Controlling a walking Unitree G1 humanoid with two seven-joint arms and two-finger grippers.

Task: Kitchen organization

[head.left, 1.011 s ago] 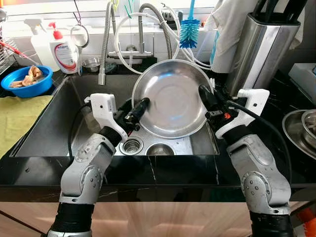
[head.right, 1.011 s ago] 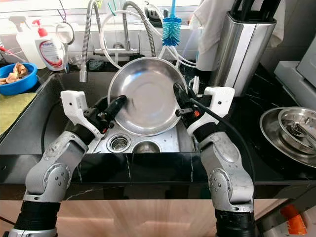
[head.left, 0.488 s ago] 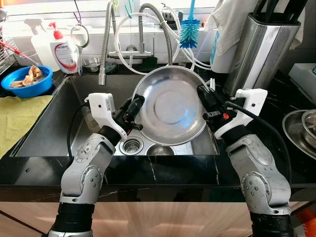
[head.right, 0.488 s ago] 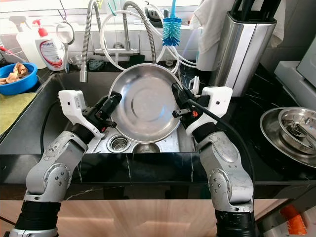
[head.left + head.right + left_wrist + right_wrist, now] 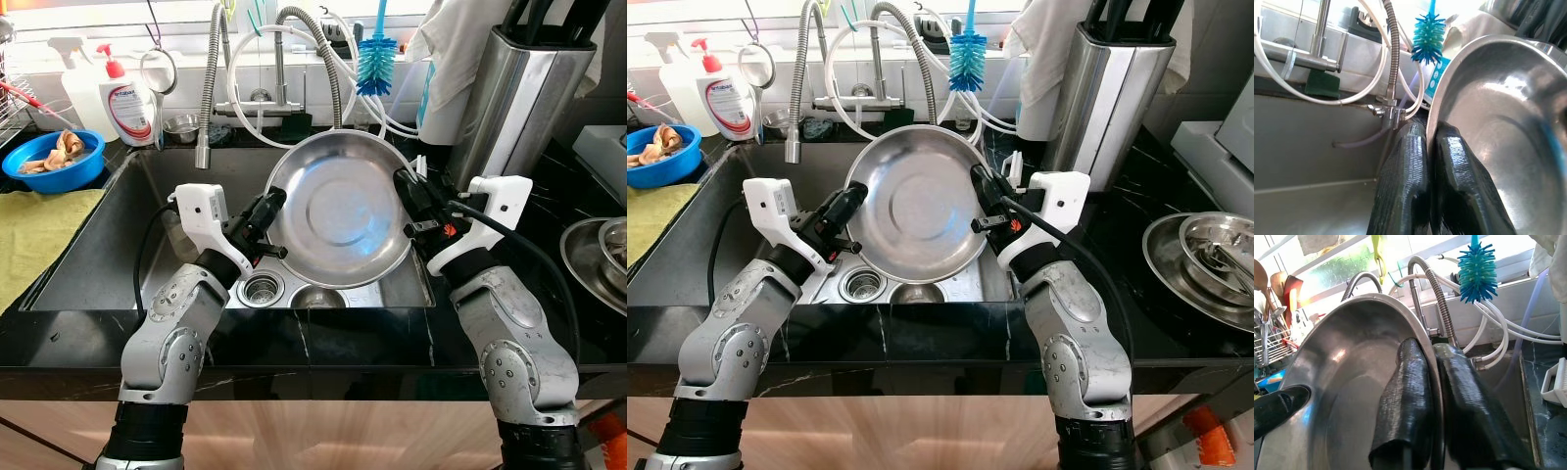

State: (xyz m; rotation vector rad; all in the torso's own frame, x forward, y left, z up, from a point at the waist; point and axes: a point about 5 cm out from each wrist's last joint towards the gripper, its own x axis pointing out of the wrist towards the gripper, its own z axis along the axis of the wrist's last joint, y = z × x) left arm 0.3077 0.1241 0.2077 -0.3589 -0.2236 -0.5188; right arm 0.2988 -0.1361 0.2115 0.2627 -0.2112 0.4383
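A round blue plastic bowl (image 5: 52,160) holding brownish scraps sits on the black marble counter (image 5: 323,348) at the far left, beside a yellow-green cloth (image 5: 34,235). Next to it stands a white pump bottle with a red top (image 5: 125,99). A blue bristled bottle brush (image 5: 375,59) hangs to the right of the chrome coil-hose faucet (image 5: 208,88). A tall brushed-steel knife block (image 5: 519,93) stands at right, with stacked steel dishes (image 5: 1200,257) nearby.

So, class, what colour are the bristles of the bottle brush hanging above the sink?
The bottle brush has bright blue bristles shading to teal; the right wrist view shows it best.
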